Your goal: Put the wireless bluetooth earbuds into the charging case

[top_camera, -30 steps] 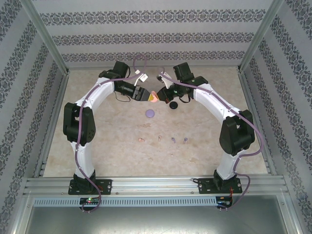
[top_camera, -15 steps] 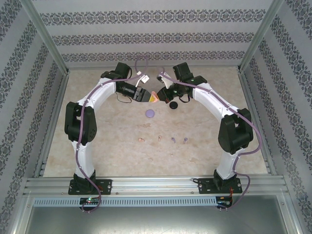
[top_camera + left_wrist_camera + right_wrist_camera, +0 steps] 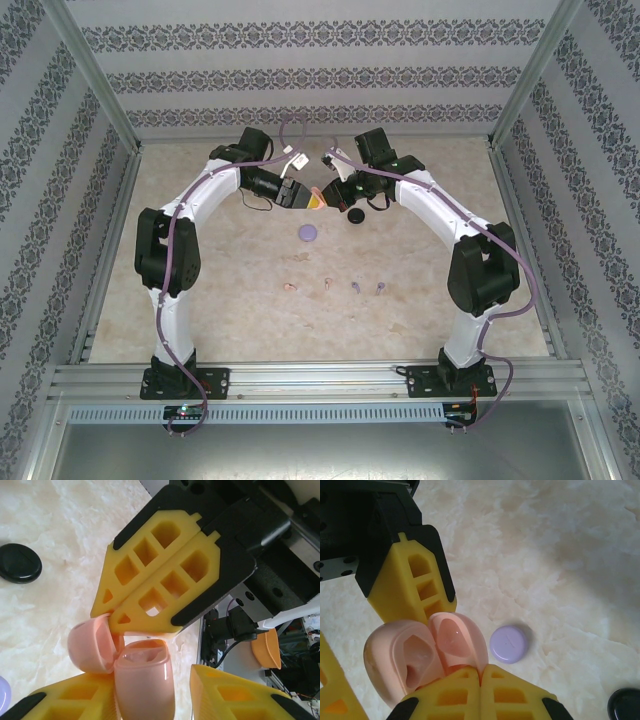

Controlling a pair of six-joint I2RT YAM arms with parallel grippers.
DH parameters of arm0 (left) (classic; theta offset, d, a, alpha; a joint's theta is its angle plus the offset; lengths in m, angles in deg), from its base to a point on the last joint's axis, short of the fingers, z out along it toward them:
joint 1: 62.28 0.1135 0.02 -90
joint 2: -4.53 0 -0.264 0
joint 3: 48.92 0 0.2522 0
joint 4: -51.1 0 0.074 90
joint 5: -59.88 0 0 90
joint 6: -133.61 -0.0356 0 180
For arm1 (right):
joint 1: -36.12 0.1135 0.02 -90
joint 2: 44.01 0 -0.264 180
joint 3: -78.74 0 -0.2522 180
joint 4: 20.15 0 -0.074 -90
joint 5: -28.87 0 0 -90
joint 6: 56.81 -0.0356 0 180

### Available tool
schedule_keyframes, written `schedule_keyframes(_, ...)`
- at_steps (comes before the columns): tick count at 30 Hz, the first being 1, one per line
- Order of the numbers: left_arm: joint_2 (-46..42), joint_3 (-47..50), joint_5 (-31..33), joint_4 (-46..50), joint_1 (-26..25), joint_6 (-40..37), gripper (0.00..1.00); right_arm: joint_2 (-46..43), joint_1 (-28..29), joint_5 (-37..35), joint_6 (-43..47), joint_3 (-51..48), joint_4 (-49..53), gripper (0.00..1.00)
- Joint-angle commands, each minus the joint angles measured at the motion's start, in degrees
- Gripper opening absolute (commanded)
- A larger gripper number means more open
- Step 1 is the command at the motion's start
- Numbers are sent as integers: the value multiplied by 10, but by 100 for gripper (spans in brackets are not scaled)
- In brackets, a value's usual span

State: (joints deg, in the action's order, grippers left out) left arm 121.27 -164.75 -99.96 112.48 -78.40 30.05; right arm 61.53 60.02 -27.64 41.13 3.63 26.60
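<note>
The open pink charging case (image 3: 405, 660) sat between the left gripper's (image 3: 150, 680) narrow jaws, with a gap on one side. The right gripper (image 3: 106, 620), jaws together, touched the lid. Four earbuds (image 3: 328, 283) lay on the table (image 3: 450, 300), well apart from the case. The purple case (image 3: 508, 644) was lidded.

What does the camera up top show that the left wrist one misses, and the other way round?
The top view adds two pale pink earbuds and two purple earbuds in a row on the beige marbled table, plus both white arms whole. The left wrist view adds a close-up: the glossy pink plastic charging case hinged open, the right arm's yellow jaws pressed together at its lid. Both share that pink case and the round black case on the table.
</note>
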Motion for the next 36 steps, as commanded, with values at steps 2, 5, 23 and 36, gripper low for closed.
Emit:
schedule_keyframes(2,12,-21,-19,16,-3,-16,35,1,9,8,7,18,1,0)
schedule_keyframes(5,14,-20,-21,17,-3,-17,32,1,10,10,6,19,0,0)
schedule_keyframes(23,-50,100,-18,-181,29,89,0,-83,-44,40,-80,-12,-38,50)
schedule_keyframes(36,-228,278,99,-422,54,209,0,-209,-58,-62,-219,-131,-26,68)
